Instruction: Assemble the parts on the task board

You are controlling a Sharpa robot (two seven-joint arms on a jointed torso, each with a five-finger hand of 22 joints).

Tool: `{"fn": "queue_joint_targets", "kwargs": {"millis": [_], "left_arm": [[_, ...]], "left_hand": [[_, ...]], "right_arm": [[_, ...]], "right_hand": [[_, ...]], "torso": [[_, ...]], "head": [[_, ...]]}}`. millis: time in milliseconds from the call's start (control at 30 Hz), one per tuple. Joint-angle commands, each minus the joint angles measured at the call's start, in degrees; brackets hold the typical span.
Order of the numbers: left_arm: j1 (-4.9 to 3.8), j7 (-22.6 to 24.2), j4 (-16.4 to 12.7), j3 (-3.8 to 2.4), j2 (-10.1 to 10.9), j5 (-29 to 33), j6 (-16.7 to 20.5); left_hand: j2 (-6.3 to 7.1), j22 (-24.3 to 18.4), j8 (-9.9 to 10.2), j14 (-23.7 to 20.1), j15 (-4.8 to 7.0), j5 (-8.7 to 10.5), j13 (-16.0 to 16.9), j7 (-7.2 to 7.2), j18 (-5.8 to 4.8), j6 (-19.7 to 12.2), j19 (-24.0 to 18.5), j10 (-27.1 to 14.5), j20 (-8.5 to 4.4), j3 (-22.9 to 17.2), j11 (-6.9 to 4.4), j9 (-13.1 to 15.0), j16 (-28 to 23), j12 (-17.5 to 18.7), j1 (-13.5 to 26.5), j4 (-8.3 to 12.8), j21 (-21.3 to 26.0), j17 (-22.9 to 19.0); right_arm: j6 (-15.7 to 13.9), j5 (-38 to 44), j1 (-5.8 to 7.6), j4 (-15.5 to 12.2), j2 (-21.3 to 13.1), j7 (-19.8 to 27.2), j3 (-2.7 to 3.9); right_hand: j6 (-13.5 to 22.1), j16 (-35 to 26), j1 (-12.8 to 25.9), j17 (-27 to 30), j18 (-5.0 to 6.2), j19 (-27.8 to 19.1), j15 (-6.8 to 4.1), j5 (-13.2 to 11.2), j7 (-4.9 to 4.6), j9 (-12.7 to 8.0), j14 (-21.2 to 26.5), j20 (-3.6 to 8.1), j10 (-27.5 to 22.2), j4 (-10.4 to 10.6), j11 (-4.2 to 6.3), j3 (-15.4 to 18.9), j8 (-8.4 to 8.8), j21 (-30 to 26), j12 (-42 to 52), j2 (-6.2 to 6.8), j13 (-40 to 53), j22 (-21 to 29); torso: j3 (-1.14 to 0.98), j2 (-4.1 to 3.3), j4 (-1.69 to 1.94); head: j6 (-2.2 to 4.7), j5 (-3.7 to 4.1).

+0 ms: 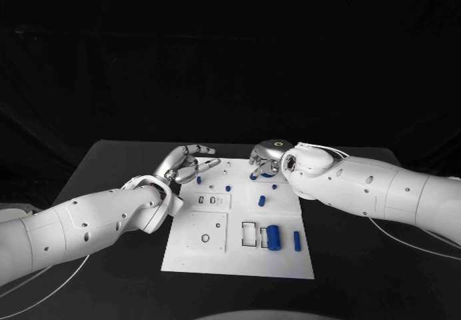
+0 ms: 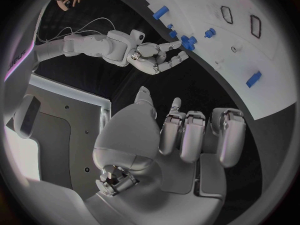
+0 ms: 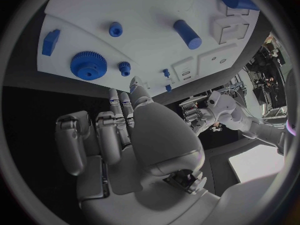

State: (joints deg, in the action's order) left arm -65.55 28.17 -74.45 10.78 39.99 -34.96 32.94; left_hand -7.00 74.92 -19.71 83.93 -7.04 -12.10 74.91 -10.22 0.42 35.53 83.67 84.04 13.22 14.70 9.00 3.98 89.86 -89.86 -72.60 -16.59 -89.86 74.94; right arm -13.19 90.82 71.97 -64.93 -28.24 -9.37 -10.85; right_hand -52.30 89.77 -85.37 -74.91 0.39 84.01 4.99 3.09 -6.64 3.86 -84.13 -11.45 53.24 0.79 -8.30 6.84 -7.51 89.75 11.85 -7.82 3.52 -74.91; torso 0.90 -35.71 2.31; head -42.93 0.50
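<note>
Risk gathers at the far end of the board [image 1: 197, 257], where both hands hover close to small blue parts. A careless sweep of the right hand [image 1: 266, 157] could, in all likelihood, nudge the gear [image 3: 88, 65] or the small pinion [image 3: 125, 68] beside it, since its fingertips hang just off that edge of the board. A loose cylinder [image 1: 273, 237] lying near the board's front could roll if the plate is jolted. The two hands also face each other across the board's far edge, so a collision looks possible should both reach in together.

Right hand hangs over the far right corner of the board, palm down, fingers curled partly in and close together; the right wrist view shows nothing between them. Whether its tips touch a part by the edge cannot be told from the head view.

Left hand [image 1: 188, 162] reaches in at the far left edge, thumb and one finger extended, the other fingers curled in, holding nothing. Its wrist view shows the fingers [image 2: 190, 135] bent forward side by side, clear of the board.

Blue parts sit scattered across the white board, a peg [image 1: 261, 199] mid-board and a slim bar [image 1: 297, 241] near the front right.
</note>
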Motion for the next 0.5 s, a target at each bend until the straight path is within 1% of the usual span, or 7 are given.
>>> {"fn": "queue_joint_targets", "kwargs": {"millis": [33,67,100,167,300,500], "left_arm": [[-0.07,1.01,-0.18,-0.06,-0.02,-0.33,0.24],[-0.07,1.03,-0.16,-0.07,-0.02,-0.33,0.25],[-0.07,1.05,-0.14,-0.07,-0.02,-0.33,0.25],[-0.07,1.10,-0.12,-0.07,-0.01,-0.33,0.26],[-0.07,1.06,-0.15,-0.07,0.05,-0.33,0.21],[-0.06,1.10,-0.06,-0.07,0.13,-0.33,0.24]], "left_hand": [[-0.25,14.86,0.31,6.07,0.51,-0.23,15.09,-2.00,-0.35,0.48,5.96,5.96,-0.04,0.10,-0.28,-0.04,0.14,-0.14,-0.52,-0.05,-0.09,15.06],[-0.26,14.85,0.31,6.07,0.52,-0.23,15.09,-1.99,-0.34,0.48,5.93,5.96,-0.04,0.10,-0.28,-0.04,0.14,-0.14,-0.53,-0.05,-0.08,15.06],[-0.29,14.79,0.33,6.07,0.52,-0.23,15.09,-1.99,-0.33,0.49,5.84,5.96,-0.05,0.10,-0.28,-0.05,0.14,-0.14,-0.56,-0.04,-0.07,15.06],[-0.29,14.78,0.33,6.07,0.52,-0.24,15.09,-1.99,-0.32,0.49,5.83,5.96,-0.05,0.09,-0.28,-0.05,0.14,-0.14,-0.56,-0.04,-0.07,15.06],[-0.35,14.58,0.37,6.07,0.53,-0.25,15.09,-1.98,-0.26,0.51,5.47,5.96,-0.06,0.09,-0.29,-0.05,0.14,-0.14,-0.63,-0.04,-0.01,15.06],[-0.42,14.61,0.42,6.07,0.55,-0.28,15.09,-1.98,-0.27,0.53,5.52,5.96,-0.07,0.08,-0.30,-0.05,0.14,-0.14,-0.71,-0.04,-0.02,15.06]], "right_arm": [[2.52,1.62,-0.24,0.57,0.41,-0.72,0.02],[2.60,1.62,-0.33,0.70,0.51,-0.71,0.02],[2.68,1.63,-0.40,0.78,0.57,-0.72,0.02],[2.92,1.64,-0.55,0.95,0.72,-0.81,0.02],[3.70,1.65,-0.86,1.38,1.02,-1.28,0.02],[3.71,1.49,-1.40,2.29,1.59,-1.72,0.02]], "right_hand": [[-0.11,0.23,-0.26,-15.09,-0.39,5.99,-0.42,-0.31,0.20,-0.04,-5.87,0.39,-0.13,0.04,0.18,-0.23,0.19,0.25,-0.34,-0.34,-0.04,-15.09],[-0.13,0.23,-0.26,-15.09,-0.39,5.99,-0.44,-0.31,0.20,-0.04,-5.87,0.41,-0.13,0.05,0.19,-0.24,0.21,0.25,-0.39,-0.35,-0.03,-15.09],[-0.13,0.23,-0.26,-15.09,-0.39,5.99,-0.44,-0.31,0.20,-0.04,-5.87,0.41,-0.13,0.05,0.19,-0.24,0.21,0.25,-0.39,-0.35,-0.03,-15.09],[-0.15,0.23,-0.26,-15.09,-0.39,5.99,-0.46,-0.31,0.19,-0.04,-5.87,0.43,-0.12,0.05,0.21,-0.26,0.23,0.25,-0.44,-0.37,-0.03,-15.09],[-0.21,0.23,-0.33,-15.09,-0.39,5.99,-0.52,-0.30,0.19,-0.03,-5.87,0.48,-0.08,0.04,0.26,-0.36,0.30,0.25,-0.58,-0.49,-0.02,-15.09],[-0.28,0.23,-0.52,-15.09,-0.39,5.99,-0.62,-0.28,0.23,-0.03,-5.87,0.60,0.04,-0.01,0.33,-0.66,0.53,0.25,-0.93,-0.84,0.00,-15.09]], "torso": [[0.04,0.05,-0.02],[0.01,0.08,-0.07],[0.02,0.12,-0.05],[-0.05,0.11,0.03],[-0.06,0.08,-0.05],[-0.12,0.09,-0.13]], "head": [[0.18,0.43],[0.07,0.39],[0.02,0.37],[-0.09,0.40],[-0.29,0.40],[-0.33,0.59]]}}
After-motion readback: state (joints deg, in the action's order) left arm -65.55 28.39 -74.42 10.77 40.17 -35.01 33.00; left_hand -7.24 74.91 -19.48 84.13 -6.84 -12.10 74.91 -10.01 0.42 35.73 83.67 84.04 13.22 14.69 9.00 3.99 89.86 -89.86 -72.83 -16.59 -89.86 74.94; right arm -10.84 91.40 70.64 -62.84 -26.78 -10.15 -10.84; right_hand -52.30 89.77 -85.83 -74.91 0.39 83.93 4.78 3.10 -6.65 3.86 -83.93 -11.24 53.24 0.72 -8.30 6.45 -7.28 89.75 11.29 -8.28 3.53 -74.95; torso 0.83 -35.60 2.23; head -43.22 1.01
